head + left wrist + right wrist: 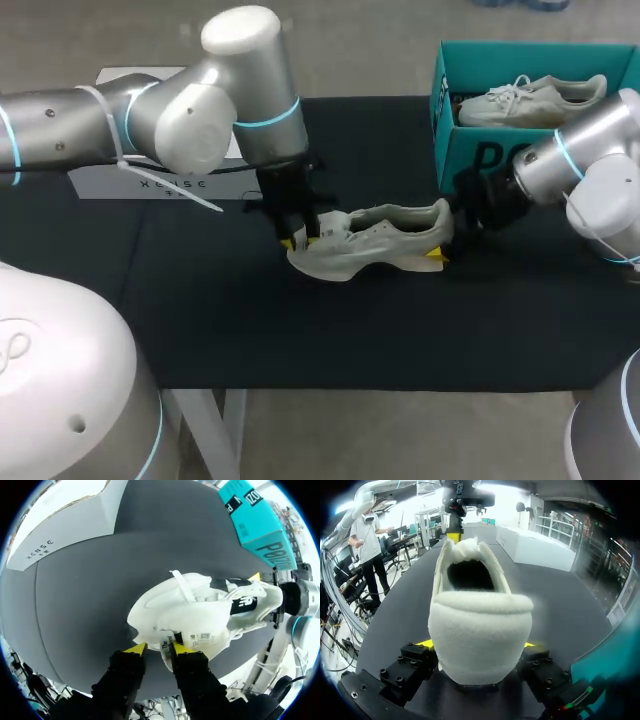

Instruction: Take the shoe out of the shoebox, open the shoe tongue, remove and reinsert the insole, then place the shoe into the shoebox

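Note:
A pale grey-white shoe [375, 240] lies on the black table, heel toward my right arm. My right gripper [445, 240] holds that heel. In the right wrist view both fingers press the padded heel [475, 630] from either side, so the right gripper [476, 645] is shut on it. My left gripper [298, 238] stands over the toe end. In the left wrist view its yellow tips are a little apart, and the left gripper [159, 648] is open with the edge of the labelled tongue [192, 630] just ahead of them. The shoe [200, 610] has its tongue pulled up.
The teal shoebox [470, 150] stands at the back right with a second shoe [530, 100] inside; it shows as the shoebox [255, 525] beyond the held shoe. A flat white box [150, 180] lies at the back left under my left arm.

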Robot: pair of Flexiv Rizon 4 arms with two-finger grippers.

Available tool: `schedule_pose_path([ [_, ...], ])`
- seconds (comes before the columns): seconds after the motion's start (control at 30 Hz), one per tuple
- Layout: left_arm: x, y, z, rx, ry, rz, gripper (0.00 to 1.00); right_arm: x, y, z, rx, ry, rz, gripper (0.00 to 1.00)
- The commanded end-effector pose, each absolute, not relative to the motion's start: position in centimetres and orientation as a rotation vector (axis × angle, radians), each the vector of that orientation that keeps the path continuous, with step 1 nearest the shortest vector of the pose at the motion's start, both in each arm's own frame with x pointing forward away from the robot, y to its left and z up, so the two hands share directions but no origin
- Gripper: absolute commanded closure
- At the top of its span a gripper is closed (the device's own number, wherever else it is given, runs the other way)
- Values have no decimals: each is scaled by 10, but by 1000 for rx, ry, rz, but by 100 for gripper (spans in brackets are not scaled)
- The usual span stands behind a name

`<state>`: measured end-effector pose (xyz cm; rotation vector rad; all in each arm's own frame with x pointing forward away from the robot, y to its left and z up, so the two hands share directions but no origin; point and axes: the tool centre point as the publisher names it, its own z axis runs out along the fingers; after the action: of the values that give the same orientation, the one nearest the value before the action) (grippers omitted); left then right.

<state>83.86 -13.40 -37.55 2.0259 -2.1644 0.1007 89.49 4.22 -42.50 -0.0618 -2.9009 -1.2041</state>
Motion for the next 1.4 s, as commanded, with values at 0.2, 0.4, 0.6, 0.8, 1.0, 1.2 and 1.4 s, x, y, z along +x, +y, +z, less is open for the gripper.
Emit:
schedule_pose_path([
  [0.2, 850, -147, -371, 2041, -2188, 47, 0, 896, 45, -435, -63, -2902, -1199, 100],
  [0.4, 865, -135, -312, 1755, -2427, 244, 0, 896, 45, -435, -63, -2902, -1199, 100],
  [0.6, 878, -139, -275, 529, -2974, 267, 0, 896, 45, -435, -63, -2902, -1199, 100],
  [0.8, 878, -139, -275, 529, -2974, 267, 0, 896, 45, -435, -63, -2902, -1199, 100],
  [1.0, 873, -170, -276, 429, -3045, 392, 0, 896, 45, -435, -63, -2902, -1199, 100],
  [1.2, 888, -229, -262, -194, -3102, 92, 0, 896, 45, -435, -63, -2902, -1199, 100],
  [1.4, 899, -254, -258, -569, -3086, -62, 100, 896, 45, -435, -63, -2902, -1199, 100],
])
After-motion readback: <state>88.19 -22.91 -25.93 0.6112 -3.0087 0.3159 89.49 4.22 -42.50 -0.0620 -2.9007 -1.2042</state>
